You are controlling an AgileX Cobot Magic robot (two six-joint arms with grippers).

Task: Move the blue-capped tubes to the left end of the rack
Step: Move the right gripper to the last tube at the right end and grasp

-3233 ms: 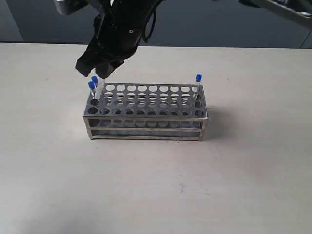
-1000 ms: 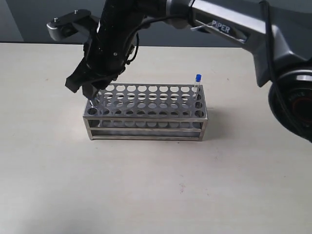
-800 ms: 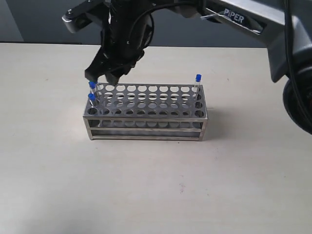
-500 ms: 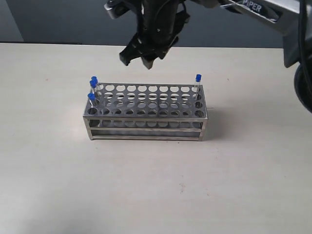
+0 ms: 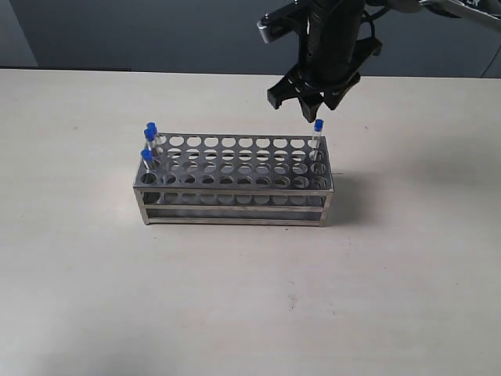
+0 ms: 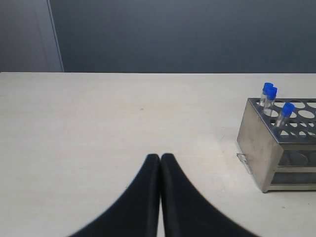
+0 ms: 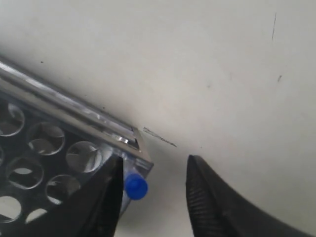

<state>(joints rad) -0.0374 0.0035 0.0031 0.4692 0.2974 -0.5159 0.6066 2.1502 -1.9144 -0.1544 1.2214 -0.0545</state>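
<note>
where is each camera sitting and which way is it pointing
Exterior view: off the arms, raised, looking down across the table at the rack's long side; the right arm shows, its jaws above the right-end tube.
Left wrist view: low over the table, facing the rack's left end and the three left-end tubes; the shut left jaws show.
Right wrist view: looking steeply down on the rack's right corner; the open right jaws flank the right-end tube's cap.
Shared: exterior and left wrist both show the three left-end tubes; exterior and right wrist both show the right-end tube.

rack cut off by both wrist views' edges; right arm cropped.
</note>
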